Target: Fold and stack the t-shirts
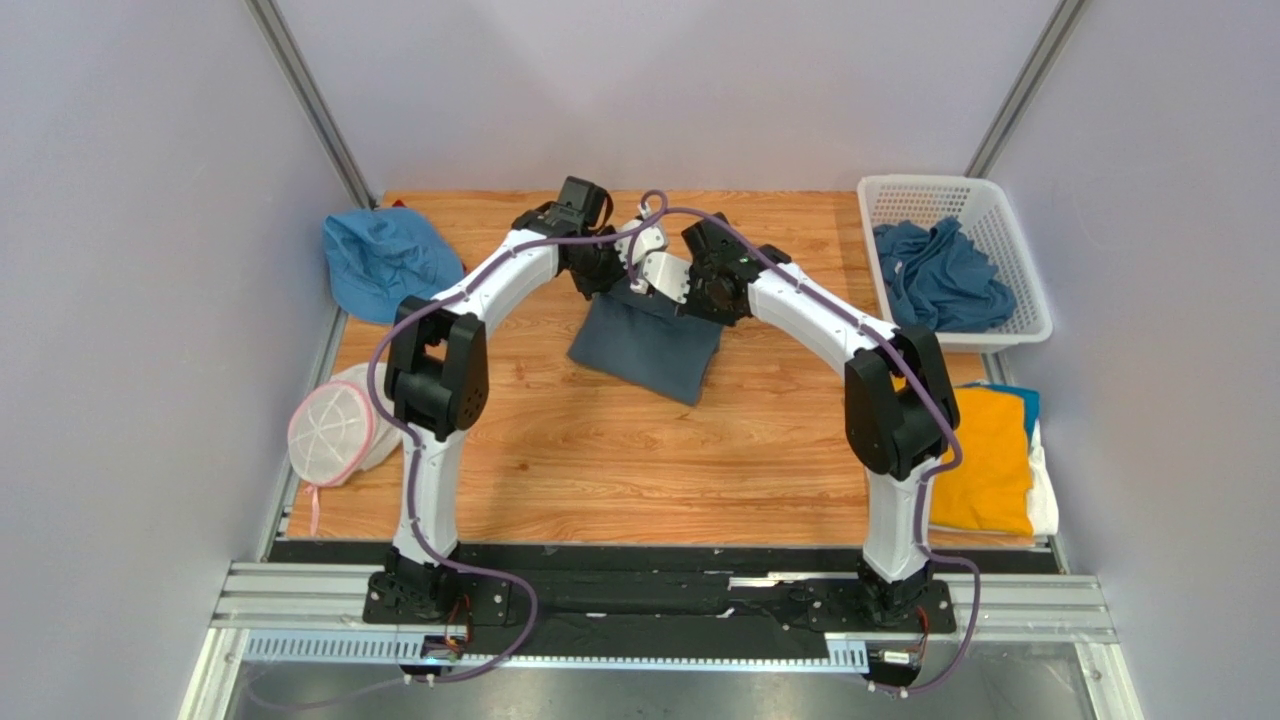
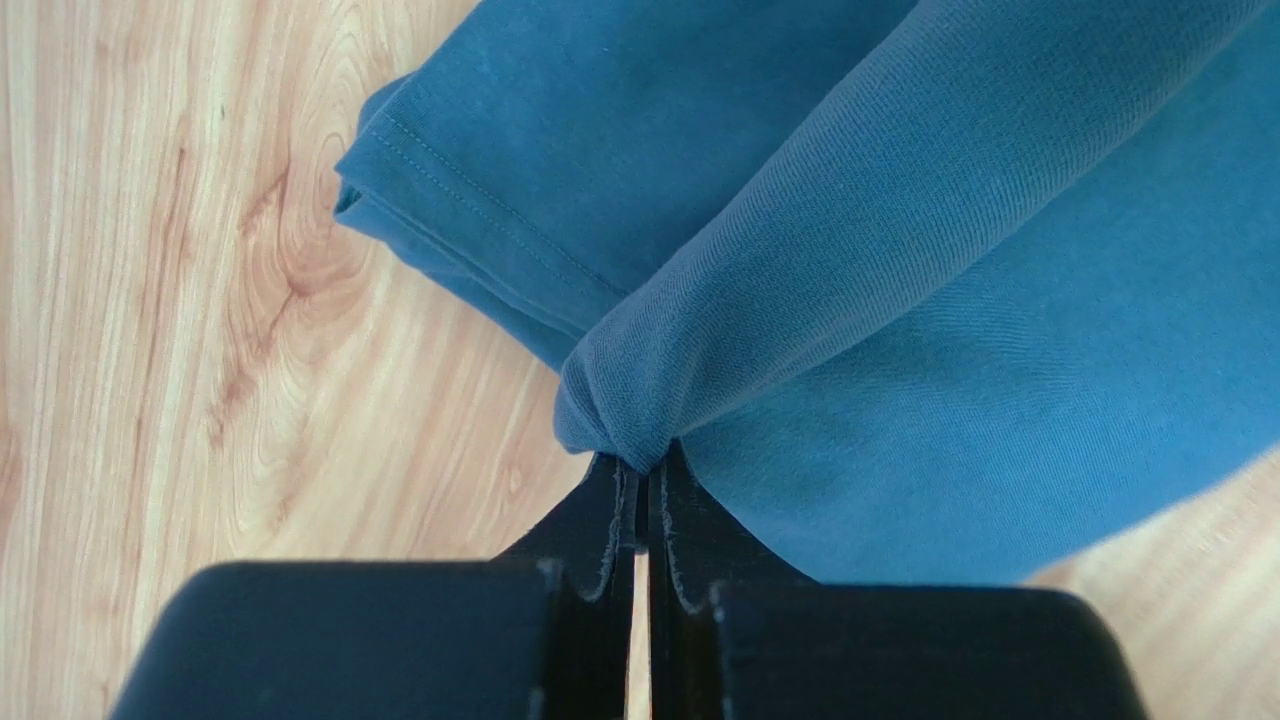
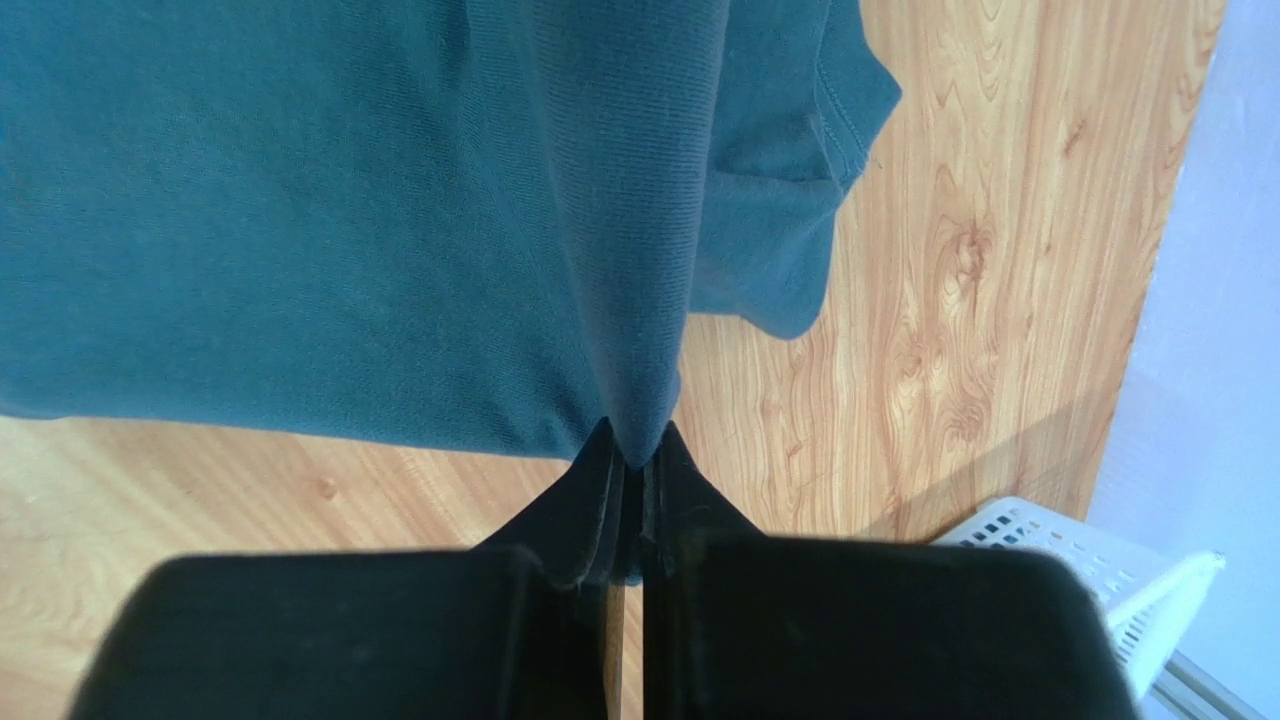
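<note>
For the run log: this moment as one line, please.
left fingers shut on slate-blue t-shirt | right fingers shut on same t-shirt | t-shirt's rest lying on table

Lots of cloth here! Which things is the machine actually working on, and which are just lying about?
Job: slate-blue t-shirt, pinched by left gripper and right gripper; blue shirts in the white basket; yellow shirt at right.
Lying about: blue hat; mesh pouch with pink edging.

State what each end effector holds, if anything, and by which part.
Both grip one slate-blue t-shirt: the left end effector pinches a bunched fold along its far edge, the right end effector another fold there.
</note>
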`<state>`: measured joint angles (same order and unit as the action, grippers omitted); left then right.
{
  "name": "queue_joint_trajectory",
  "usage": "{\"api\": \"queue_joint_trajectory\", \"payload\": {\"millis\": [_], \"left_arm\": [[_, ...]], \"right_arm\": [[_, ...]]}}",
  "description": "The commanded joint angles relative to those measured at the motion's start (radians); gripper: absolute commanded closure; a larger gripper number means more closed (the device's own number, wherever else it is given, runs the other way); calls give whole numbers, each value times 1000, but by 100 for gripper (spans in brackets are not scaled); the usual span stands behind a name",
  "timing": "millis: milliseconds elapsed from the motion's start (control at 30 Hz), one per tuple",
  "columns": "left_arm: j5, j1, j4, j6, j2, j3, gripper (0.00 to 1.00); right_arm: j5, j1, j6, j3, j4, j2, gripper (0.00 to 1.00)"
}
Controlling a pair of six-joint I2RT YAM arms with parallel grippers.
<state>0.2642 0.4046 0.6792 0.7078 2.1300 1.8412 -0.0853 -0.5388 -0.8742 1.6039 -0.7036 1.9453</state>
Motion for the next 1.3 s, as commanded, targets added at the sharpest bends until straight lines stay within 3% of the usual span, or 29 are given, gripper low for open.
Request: {"api": "queue_joint_trajectory", "payload": {"millis": [0, 467, 633, 767, 867, 967, 1267], "left_arm": [[6, -6, -32, 25, 53, 99, 100], [-51, -4, -225, -2, 148, 171, 100], [-59, -4, -273, -22, 162, 204, 77], [-80, -1, -314, -37, 168, 217, 61], [-105, 3, -354, -38, 179, 239, 47], [-140, 3, -394, -41, 197, 260, 41], [-166, 7, -385, -65, 234, 306, 41]], "right_arm": [[12, 20, -45, 80, 44, 50, 100], [-31, 82, -80, 183, 61, 164, 97], [-47, 108, -88, 206, 73, 182, 87], [-65, 123, -98, 212, 95, 191, 64], [-71, 134, -100, 226, 105, 202, 55], [-88, 145, -105, 241, 110, 227, 52], [-96, 158, -95, 272, 116, 262, 50]]}}
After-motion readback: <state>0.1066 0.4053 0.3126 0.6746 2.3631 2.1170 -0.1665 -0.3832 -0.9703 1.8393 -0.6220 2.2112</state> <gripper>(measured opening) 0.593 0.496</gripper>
